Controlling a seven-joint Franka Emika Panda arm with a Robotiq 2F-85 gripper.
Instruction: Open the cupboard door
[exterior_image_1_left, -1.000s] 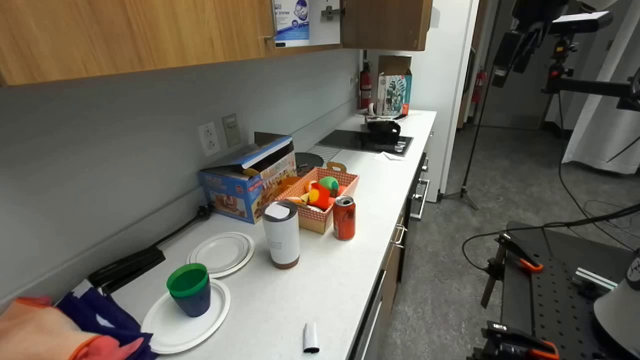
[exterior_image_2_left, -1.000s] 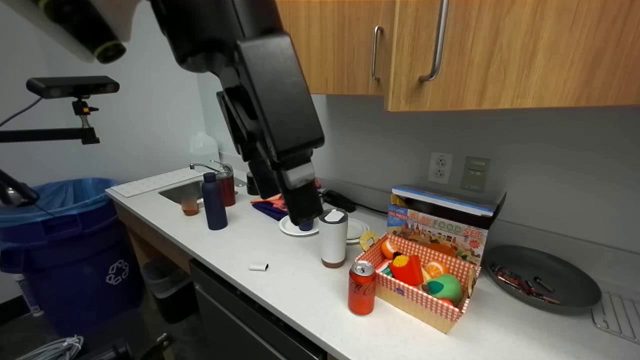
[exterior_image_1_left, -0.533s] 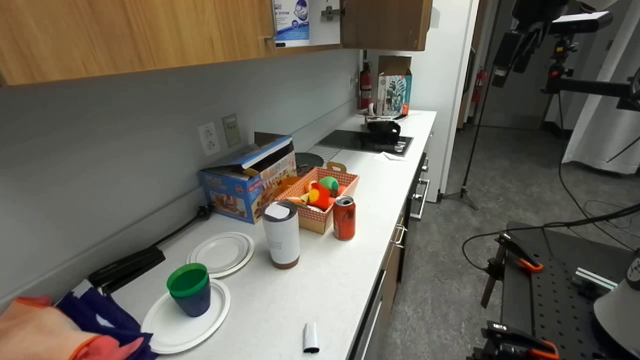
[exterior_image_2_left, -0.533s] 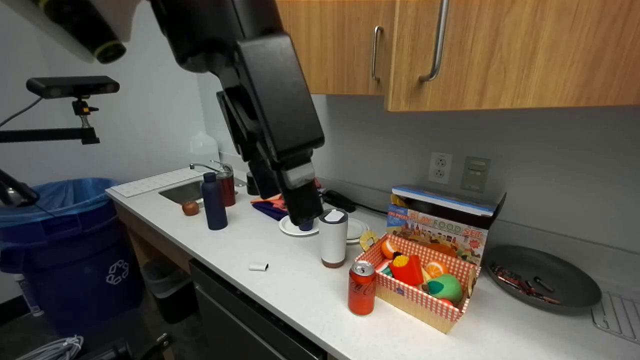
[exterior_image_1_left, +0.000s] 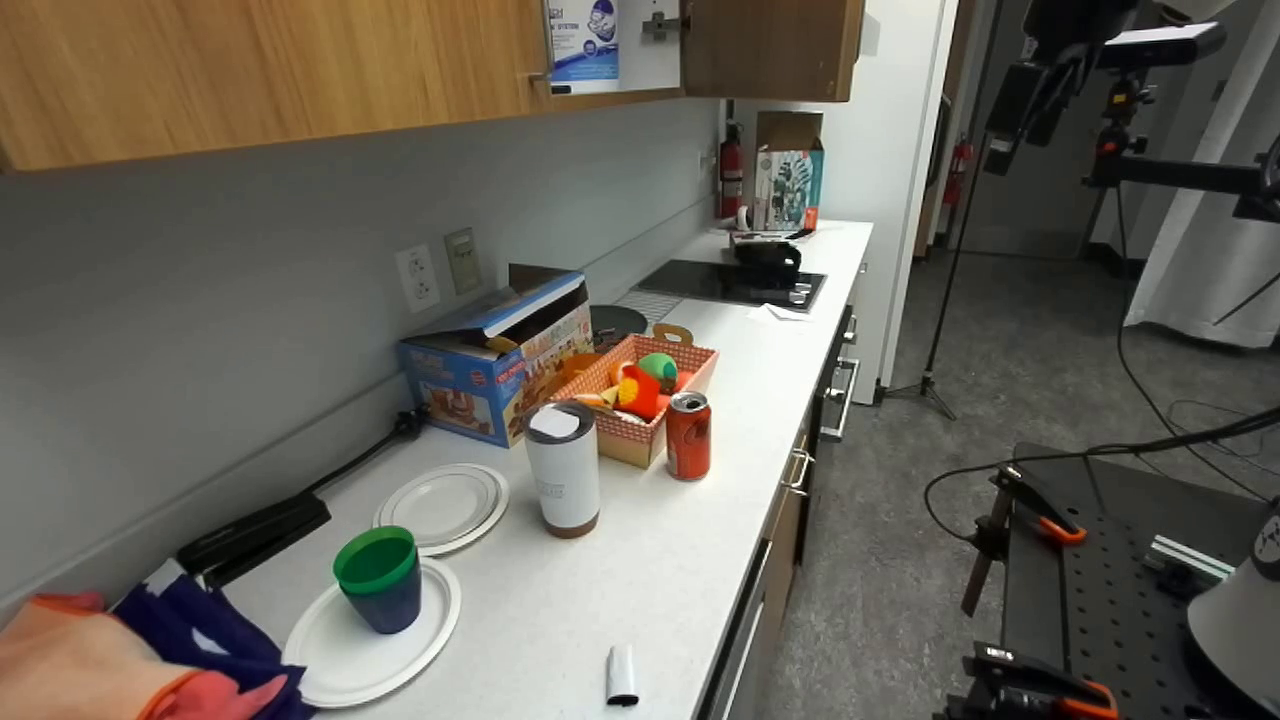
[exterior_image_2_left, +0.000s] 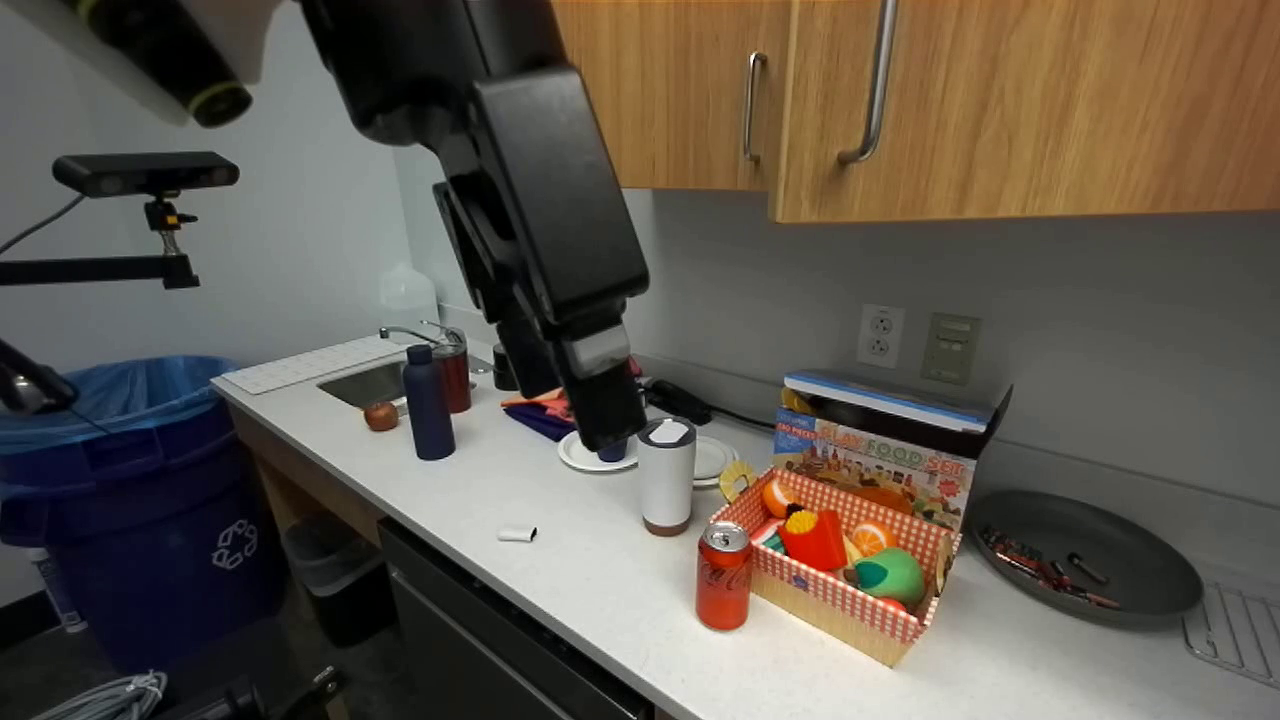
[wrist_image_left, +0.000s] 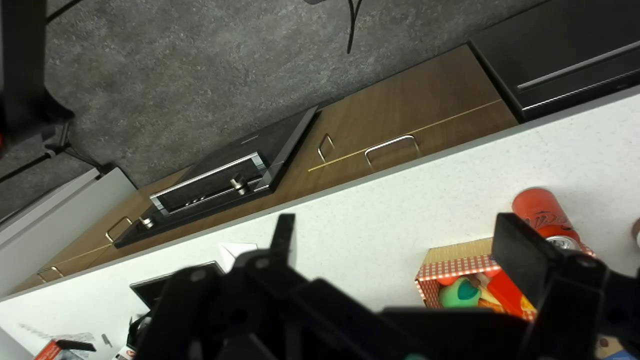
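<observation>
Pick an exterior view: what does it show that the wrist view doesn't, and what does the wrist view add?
Only in an exterior view: chiefly the closed cupboard doors, sink, navy bottle and blue bin.
Only in the wrist view, of these two: chiefly the oven and white paper.
In both: the gripper, can and basket.

The white desk (exterior_image_1_left: 520, 640) bears a red can (exterior_image_2_left: 724, 575) just beside a checked tray (exterior_image_2_left: 830, 620), a carton (exterior_image_2_left: 880, 450) behind the tray, and a pan (exterior_image_2_left: 1130, 545) next to a rack (exterior_image_1_left: 650, 304). A tumbler (exterior_image_1_left: 562, 470) stands near the can, plates (exterior_image_1_left: 440, 505) lie close to it, a blue cloth (exterior_image_1_left: 250, 640) is beside them, and a white tube (exterior_image_1_left: 621, 672) lies near the front edge. In an exterior view, a dark bottle (exterior_image_2_left: 428, 410) stands upright by the sink (exterior_image_2_left: 360, 388).
</observation>
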